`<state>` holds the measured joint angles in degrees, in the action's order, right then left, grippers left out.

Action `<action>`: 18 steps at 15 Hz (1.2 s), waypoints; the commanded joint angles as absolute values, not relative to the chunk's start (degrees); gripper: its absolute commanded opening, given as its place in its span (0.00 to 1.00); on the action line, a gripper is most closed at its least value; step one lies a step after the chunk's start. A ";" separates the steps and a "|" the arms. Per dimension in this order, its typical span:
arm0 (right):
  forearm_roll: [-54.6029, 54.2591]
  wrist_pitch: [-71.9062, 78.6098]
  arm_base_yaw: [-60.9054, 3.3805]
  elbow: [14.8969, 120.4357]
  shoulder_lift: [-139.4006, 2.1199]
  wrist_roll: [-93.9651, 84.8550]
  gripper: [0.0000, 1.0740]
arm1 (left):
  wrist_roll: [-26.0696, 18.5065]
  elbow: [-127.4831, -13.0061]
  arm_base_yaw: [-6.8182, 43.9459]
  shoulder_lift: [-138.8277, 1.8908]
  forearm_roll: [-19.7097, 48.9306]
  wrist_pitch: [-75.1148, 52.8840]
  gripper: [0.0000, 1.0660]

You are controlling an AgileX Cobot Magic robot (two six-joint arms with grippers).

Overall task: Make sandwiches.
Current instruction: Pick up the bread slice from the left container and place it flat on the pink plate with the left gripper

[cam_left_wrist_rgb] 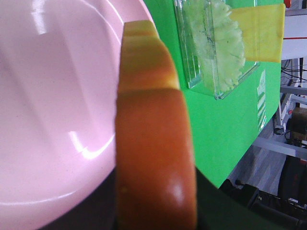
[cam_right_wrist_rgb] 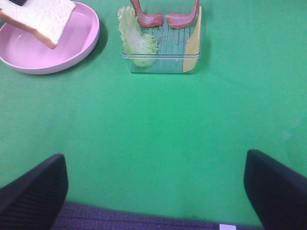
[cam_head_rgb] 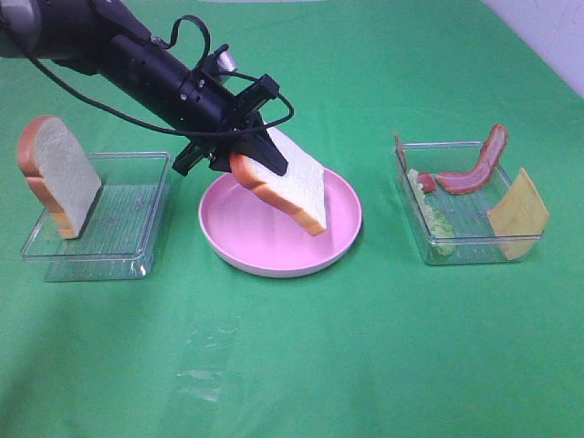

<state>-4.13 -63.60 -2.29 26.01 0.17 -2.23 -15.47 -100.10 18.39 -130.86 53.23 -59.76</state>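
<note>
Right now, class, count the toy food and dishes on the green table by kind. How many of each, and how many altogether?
Bread slices: 2
Bacon strips: 2
Lettuce leaves: 1
Cheese slices: 1
Clear trays: 2
Pink plates: 1
Total: 9
</note>
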 commanded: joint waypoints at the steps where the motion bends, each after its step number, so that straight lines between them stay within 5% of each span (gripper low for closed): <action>1: -4.30 -63.43 -1.83 25.95 1.95 -2.29 0.89 | -16.04 -100.27 18.56 -132.53 55.81 -58.96 0.00; 11: -4.35 -63.43 -1.83 25.95 1.95 -2.29 0.89 | -15.87 -100.27 20.91 -134.65 55.06 -54.89 0.05; 14: -4.35 -63.43 -1.83 25.95 1.95 -2.29 0.89 | -12.32 -100.50 20.91 -134.76 51.91 -54.37 0.55; 15: -4.35 -63.43 -1.83 25.95 1.95 -2.29 0.89 | -11.46 -100.73 20.91 -134.76 51.34 -54.60 0.62; 16: -4.35 -63.43 -1.83 25.95 1.95 -2.29 0.89 | -10.94 -102.33 20.91 -134.76 48.93 -56.15 0.85; 18: -4.35 -63.43 -1.83 25.95 1.95 -2.29 0.89 | -10.83 -104.97 20.91 -134.76 46.07 -58.79 0.96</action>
<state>-4.35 -63.60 -2.29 26.01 0.17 -2.23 -11.00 -104.68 20.74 -134.70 46.35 -57.81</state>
